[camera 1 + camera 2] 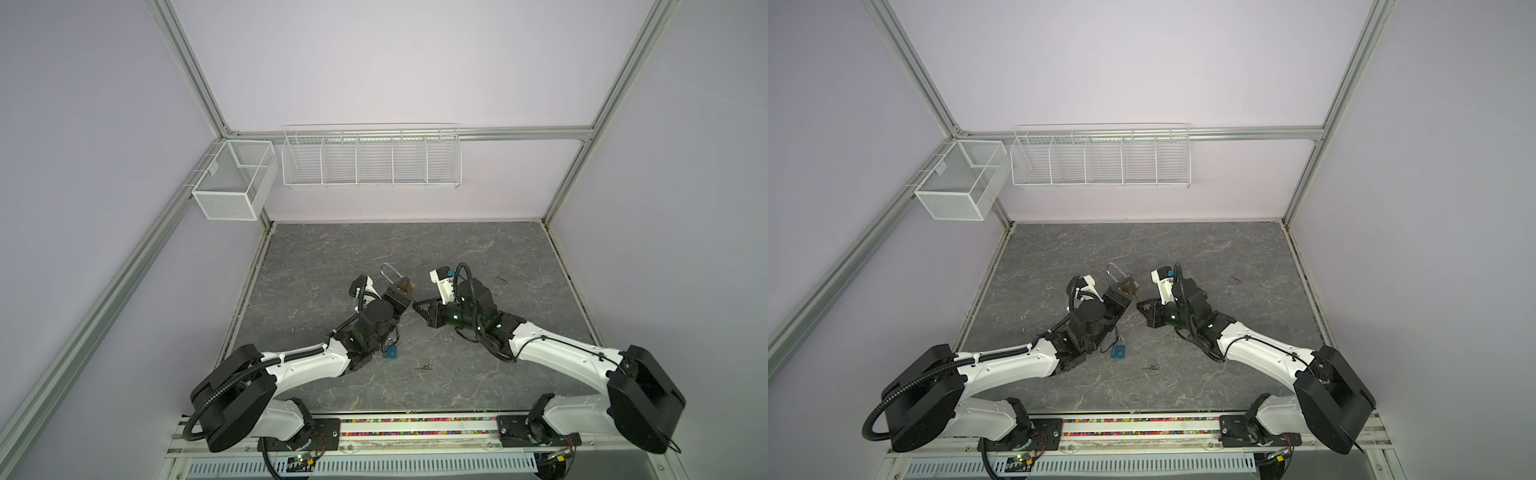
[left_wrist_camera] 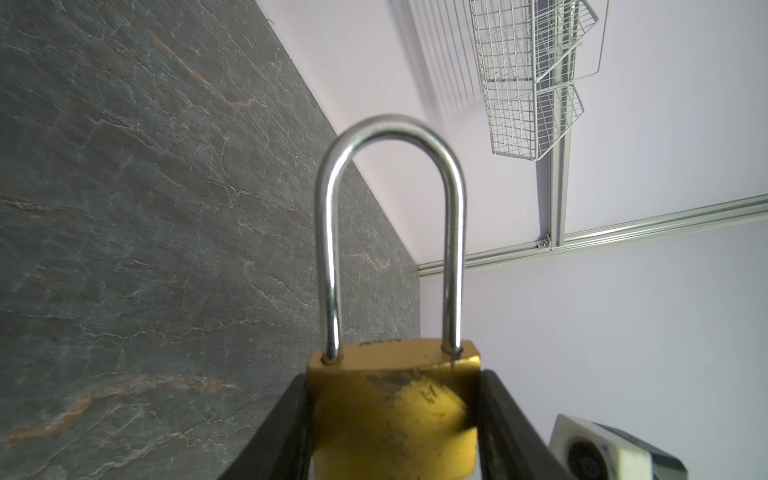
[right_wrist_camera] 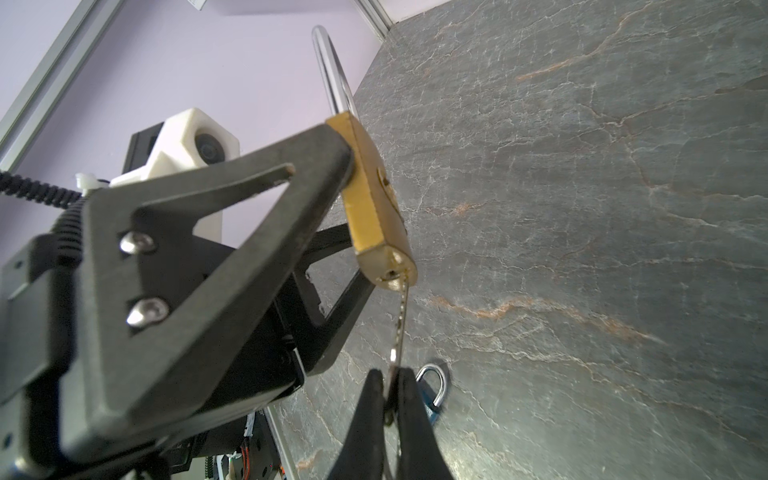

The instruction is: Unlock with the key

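My left gripper [image 2: 395,384] is shut on the sides of a brass padlock [image 2: 395,415], holding it above the table. The padlock's long silver shackle [image 2: 390,137] points away from the gripper, and both shackle legs sit in the body. Both top views show the padlock [image 1: 405,286] [image 1: 1128,286] mid-table in my left gripper [image 1: 402,293]. My right gripper [image 3: 390,374] is shut on the head of a thin silver key [image 3: 401,320]. The key's tip touches the keyhole in the bottom face of the padlock [image 3: 374,199], and most of the blade is outside. My right gripper [image 1: 417,305] faces the left one.
A small blue padlock [image 1: 390,352] [image 3: 432,390] lies on the table under my left forearm. A loose key [image 1: 423,367] lies just right of it. A small dark scrap [image 1: 500,279] lies further right. A wire rack [image 1: 370,160] hangs on the back wall and a mesh box [image 1: 232,183] on the left wall.
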Tool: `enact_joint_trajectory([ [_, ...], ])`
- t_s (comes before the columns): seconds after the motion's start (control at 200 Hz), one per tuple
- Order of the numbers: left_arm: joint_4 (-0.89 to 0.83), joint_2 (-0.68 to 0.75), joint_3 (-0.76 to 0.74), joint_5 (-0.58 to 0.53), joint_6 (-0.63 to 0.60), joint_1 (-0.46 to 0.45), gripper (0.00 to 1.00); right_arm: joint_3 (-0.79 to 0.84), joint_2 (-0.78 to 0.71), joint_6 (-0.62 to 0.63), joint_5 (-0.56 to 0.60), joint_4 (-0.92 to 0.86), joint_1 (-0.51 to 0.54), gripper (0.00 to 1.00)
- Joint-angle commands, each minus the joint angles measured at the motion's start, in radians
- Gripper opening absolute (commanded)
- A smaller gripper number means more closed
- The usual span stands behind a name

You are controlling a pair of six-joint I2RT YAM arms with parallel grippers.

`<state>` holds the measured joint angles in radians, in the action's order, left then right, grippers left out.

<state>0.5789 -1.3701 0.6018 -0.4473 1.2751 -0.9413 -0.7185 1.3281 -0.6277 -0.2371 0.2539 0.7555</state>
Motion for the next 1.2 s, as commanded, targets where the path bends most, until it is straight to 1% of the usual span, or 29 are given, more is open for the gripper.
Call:
enact_joint_trajectory([
  [0.0,0.081,0.011,0.009,-0.008,-0.008,0.001,0.0,-0.024,-0.015,0.011,-0.017,0.004,0.005,0.06],
  [0.375,0.068,0.013,0.009,-0.021,-0.027,0.002,0.0,-0.027,-0.03,0.008,-0.021,-0.006,0.006,0.06],
  [0.65,0.116,0.005,0.003,0.005,-0.028,0.001,0.0,-0.035,-0.011,-0.003,-0.007,0.005,0.005,0.06],
  [0.925,0.15,0.006,-0.012,0.023,-0.041,0.002,0.0,-0.044,0.017,-0.035,-0.03,0.031,-0.007,0.06],
  [1.085,0.248,-0.023,-0.042,0.044,-0.074,-0.003,0.0,-0.042,0.012,-0.063,-0.057,0.06,-0.018,0.06],
  [1.195,0.323,-0.049,-0.06,0.058,-0.089,-0.006,0.0,-0.047,0.004,-0.069,-0.053,0.055,-0.023,0.06],
])
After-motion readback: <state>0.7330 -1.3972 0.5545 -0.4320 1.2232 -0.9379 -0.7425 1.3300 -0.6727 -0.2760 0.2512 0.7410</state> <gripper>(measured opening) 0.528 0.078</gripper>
